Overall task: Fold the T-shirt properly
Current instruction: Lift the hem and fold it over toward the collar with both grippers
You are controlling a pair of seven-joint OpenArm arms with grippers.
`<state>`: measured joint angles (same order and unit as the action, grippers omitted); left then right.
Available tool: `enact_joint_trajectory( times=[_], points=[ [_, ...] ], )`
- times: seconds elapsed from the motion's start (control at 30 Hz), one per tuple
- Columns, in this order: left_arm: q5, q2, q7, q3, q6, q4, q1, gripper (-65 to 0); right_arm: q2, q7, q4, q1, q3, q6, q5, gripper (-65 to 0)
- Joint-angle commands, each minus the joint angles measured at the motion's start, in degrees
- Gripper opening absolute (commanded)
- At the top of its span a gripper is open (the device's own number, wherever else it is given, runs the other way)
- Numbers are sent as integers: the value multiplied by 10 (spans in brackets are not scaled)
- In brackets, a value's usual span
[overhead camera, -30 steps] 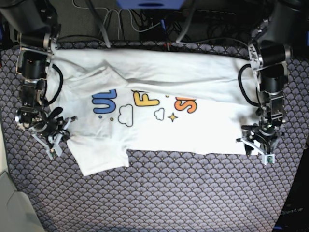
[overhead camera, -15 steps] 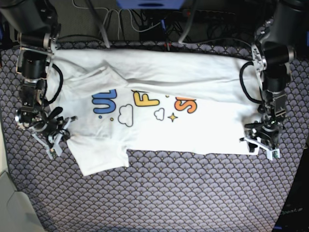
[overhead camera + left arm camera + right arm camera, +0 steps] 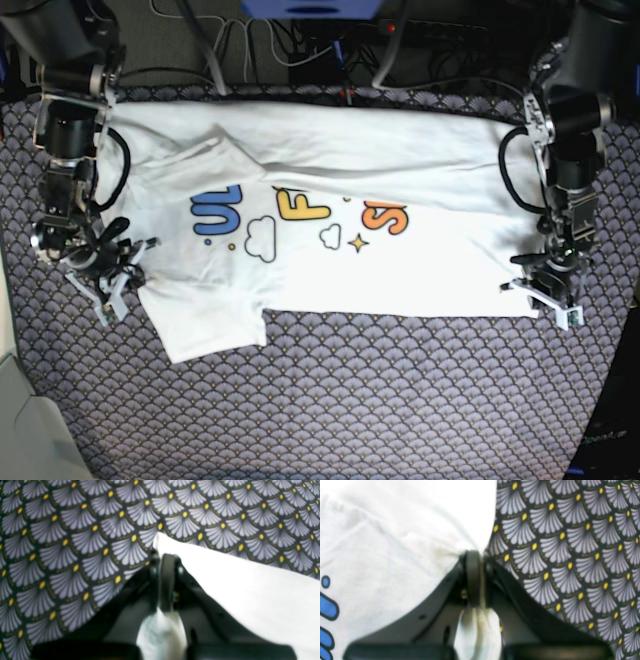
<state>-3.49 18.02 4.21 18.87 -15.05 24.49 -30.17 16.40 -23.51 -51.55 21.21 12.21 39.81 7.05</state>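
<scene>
There is one shirt (image 3: 330,225) and there are two claws. The shirt is big and white. It lies spread out on the counter (image 3: 380,400), which has a dark cloth with grey fans and little yellow dots. The top part of the shirt is folded down, so only the low half of the letters shows. There are blue letters (image 3: 218,213), a yellow letter (image 3: 302,206) and orange letters (image 3: 386,217). There are two small white clouds and a yellow star (image 3: 357,242) beside them. One sleeve (image 3: 205,325) sticks out at the bottom on the side of the blue letters.

The left claw (image 3: 549,295) sits at the shirt's bottom corner, on the side of the orange letters. In the left wrist view, the left claw (image 3: 166,557) is pressed together and pinches the white corner (image 3: 160,541). A bit of white cloth pokes out behind the pads.

The right claw (image 3: 112,285) sits at the other end, by the sleeve. In the right wrist view, the right claw (image 3: 473,556) is pressed together too and pinches the shirt edge. White cloth is bunched up behind it.

At the far side of the counter there are dark cables (image 3: 290,45).
</scene>
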Motion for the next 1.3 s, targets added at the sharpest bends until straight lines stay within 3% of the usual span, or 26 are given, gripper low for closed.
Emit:
enact_joint_trajectory(
  times=[0.0, 0.2, 0.47, 0.77, 0.97, 1.27],
  points=[
    [4, 6, 10, -1, -1, 13, -10, -644, 9, -15, -8, 6, 2, 2, 6, -650],
    [-3, 20, 117, 2, -2, 101, 2, -644, 7, -15, -108, -41, 5, 2, 6, -650],
    [-3, 16, 183, 8, -2, 293, 109, -644, 5, -16, -226, -113, 6, 2, 4, -650],
    [-2, -1, 253, 111, -7, 418, 176, -644, 5, -16, -364, -205, 6, 2, 4, -650],
    [-2, -9, 260, 111, -7, 487, 228, -644, -1, -16, -431, -259, 8, 2, 3, -650],
    [-3, -37, 260, 111, -7, 629, 314, -644, -21, -16, -487, -297, 74, 2, 3, -650]
  ],
)
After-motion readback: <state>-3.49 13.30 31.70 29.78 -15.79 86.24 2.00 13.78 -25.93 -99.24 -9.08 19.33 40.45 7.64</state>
